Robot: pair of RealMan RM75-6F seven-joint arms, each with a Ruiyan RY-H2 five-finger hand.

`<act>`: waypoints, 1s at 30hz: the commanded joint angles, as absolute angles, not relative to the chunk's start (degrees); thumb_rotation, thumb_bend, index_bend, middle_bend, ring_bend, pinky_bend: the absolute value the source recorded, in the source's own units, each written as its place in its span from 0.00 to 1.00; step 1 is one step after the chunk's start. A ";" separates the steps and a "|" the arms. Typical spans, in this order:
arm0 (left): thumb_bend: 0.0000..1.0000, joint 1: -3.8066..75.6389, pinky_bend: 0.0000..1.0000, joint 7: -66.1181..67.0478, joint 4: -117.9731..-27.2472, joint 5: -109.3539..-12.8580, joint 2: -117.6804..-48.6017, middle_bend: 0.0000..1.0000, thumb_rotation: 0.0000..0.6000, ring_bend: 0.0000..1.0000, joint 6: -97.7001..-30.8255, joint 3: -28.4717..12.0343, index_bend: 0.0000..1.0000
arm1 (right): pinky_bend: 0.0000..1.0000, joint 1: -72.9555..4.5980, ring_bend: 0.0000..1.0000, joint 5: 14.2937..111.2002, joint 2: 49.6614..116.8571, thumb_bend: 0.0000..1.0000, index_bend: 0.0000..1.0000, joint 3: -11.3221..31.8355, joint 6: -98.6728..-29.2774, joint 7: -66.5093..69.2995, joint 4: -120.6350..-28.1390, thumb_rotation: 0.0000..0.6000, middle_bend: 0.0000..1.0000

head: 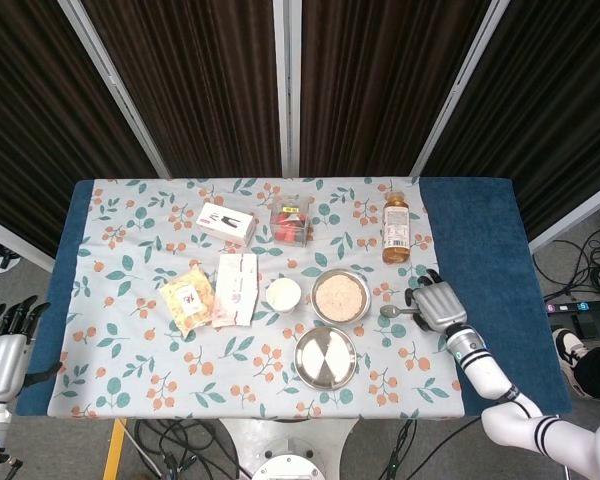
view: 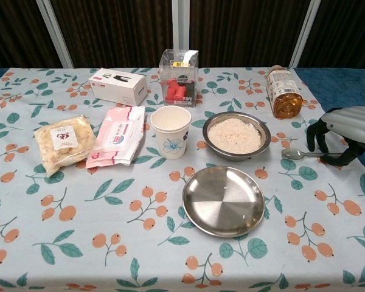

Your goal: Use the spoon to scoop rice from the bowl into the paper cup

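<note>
On my floral tablecloth (view: 79,243) sit an empty steel plate (view: 223,201), a pink wipes pack (view: 116,135), a snack bag (view: 62,142), a white box (view: 118,86), a clear box holding something red (view: 179,78), and a lying tea bottle (view: 282,91).

Dark ribbed curtains (head: 200,80) behind a floral-clothed table (head: 130,370); grey floor (head: 580,240).

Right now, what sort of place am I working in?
Likely a lab or studio test rig, not a kitchen: dark curtains on metal poles behind the table, loose cables on the floor, and staged props such as the bowl of rice.
</note>
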State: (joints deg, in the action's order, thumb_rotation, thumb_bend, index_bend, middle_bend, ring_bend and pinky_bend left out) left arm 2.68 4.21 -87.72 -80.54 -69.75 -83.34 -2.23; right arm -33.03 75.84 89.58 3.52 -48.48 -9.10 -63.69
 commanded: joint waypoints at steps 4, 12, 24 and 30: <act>0.06 2.53 0.05 3.93 -87.55 -80.36 -69.77 0.18 1.00 0.13 -83.24 -2.16 0.21 | 0.08 -32.77 0.21 76.41 89.74 0.31 0.47 3.43 -49.61 -8.59 -63.50 1.00 0.51; 0.07 2.62 0.05 3.45 -87.32 -80.46 -69.85 0.18 1.00 0.13 -82.83 -2.03 0.21 | 0.07 -32.53 0.21 76.46 89.93 0.31 0.47 3.18 -49.97 -8.68 -63.32 1.00 0.50; 0.06 2.39 0.05 2.90 -86.81 -80.34 -70.11 0.18 1.00 0.13 -82.70 -1.86 0.21 | 0.07 -32.71 0.21 76.46 91.19 0.33 0.47 3.16 -49.89 -8.72 -61.95 1.00 0.51; 0.06 2.34 0.05 2.64 -86.60 -80.28 -70.16 0.18 1.00 0.13 -82.56 -1.82 0.21 | 0.07 -32.68 0.22 77.16 91.52 0.33 0.47 3.00 -50.50 -8.22 -61.66 1.00 0.51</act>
State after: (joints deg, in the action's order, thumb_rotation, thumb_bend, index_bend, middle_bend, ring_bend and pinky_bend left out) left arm 2.34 2.63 -86.60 -80.29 -70.16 -82.56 -1.82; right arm -32.72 77.04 91.50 3.05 -50.37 -8.29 -61.68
